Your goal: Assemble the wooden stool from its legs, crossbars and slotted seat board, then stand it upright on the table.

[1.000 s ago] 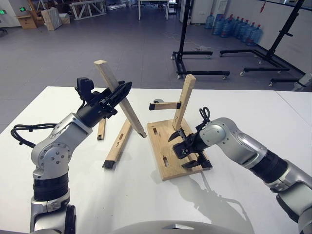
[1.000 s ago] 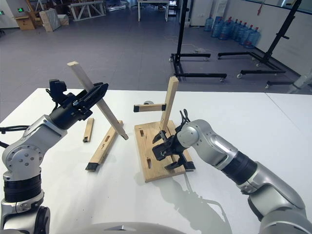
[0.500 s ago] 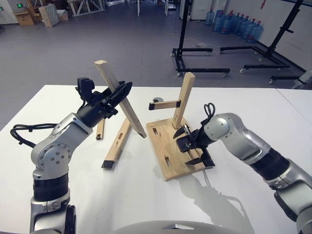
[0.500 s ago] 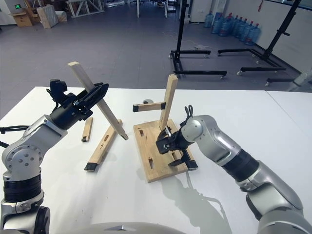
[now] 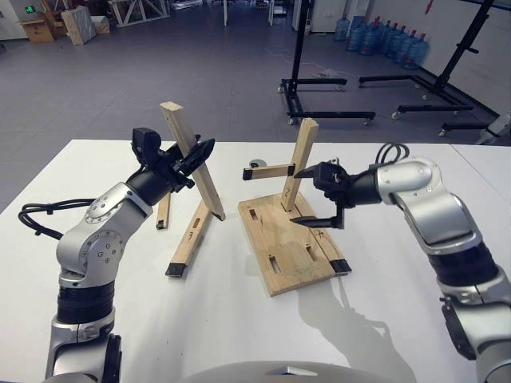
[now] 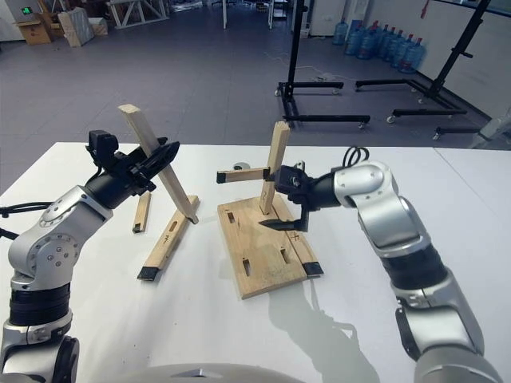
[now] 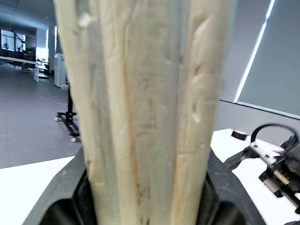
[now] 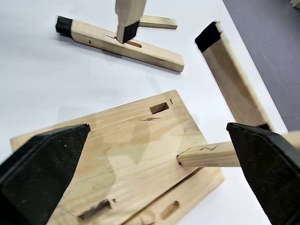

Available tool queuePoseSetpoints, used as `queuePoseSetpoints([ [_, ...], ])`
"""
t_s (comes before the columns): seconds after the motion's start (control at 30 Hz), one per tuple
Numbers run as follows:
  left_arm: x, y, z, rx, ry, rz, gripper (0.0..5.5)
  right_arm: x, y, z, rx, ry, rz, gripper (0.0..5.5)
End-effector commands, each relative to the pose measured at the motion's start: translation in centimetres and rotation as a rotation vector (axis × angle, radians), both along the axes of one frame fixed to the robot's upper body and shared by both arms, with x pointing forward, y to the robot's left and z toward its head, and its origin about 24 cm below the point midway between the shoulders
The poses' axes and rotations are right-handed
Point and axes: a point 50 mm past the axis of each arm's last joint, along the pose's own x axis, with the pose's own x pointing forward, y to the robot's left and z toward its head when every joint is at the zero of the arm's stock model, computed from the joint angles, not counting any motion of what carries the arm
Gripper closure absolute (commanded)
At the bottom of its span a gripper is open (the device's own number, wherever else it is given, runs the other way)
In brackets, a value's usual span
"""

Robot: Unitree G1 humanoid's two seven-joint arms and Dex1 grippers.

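The right claw hangs open over the seat board, its two dark fingers spread wide, with the tips just beside the upright leg; whether they touch it I cannot tell. That leg stands in the board's far part, leaning slightly, and a crossbar juts from its middle toward the robot's left. The left claw is closed on a second leg, held tilted above the counter, top end toward the robot and lower end close over a loose leg; contact there is unclear. The counter is plain white, and the slotted board lies flat on it near the middle. Beyond the counter's far edge is a grey floor with black wheeled stands, blue water bottles at the back and crates in the far left corner. The loose leg lies flat left of the board, its black-capped end toward the robot, and a short crossbar lies just left of it. A capped leg rests along the board's right edge. The upright leg and its crossbar stand between the two claws.
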Motion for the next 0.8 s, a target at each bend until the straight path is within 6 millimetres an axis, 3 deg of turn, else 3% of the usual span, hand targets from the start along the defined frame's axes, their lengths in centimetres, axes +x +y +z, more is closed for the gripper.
queuePoseSetpoints([
  [0.03,1.2,-0.4,-0.7,-0.084,0.006,-0.04,3.49,-1.1,-1.2,-2.3,0.04,0.079,-0.094,0.12],
  [0.13,2.2,0.3,-1.7,-0.105,-0.044,0.08,3.49,-1.4,-1.4,-3.5,0.055,0.116,-0.131,0.12],
  [0.3,2.5,0.2,-2.6,-0.139,-0.161,0.074,3.49,-1.3,-1.4,-4.1,0.07,0.13,-0.156,0.12],
  [0.53,4.2,-1.0,-4.9,-0.35,-0.051,-0.059,3.49,-0.7,-1.1,-4.4,0.074,0.13,-0.171,0.12],
  [0.8,4.9,-0.7,-6.2,-0.357,-0.089,-0.201,3.49,-0.4,-0.1,-4.5,0.067,0.128,-0.137,0.12],
])
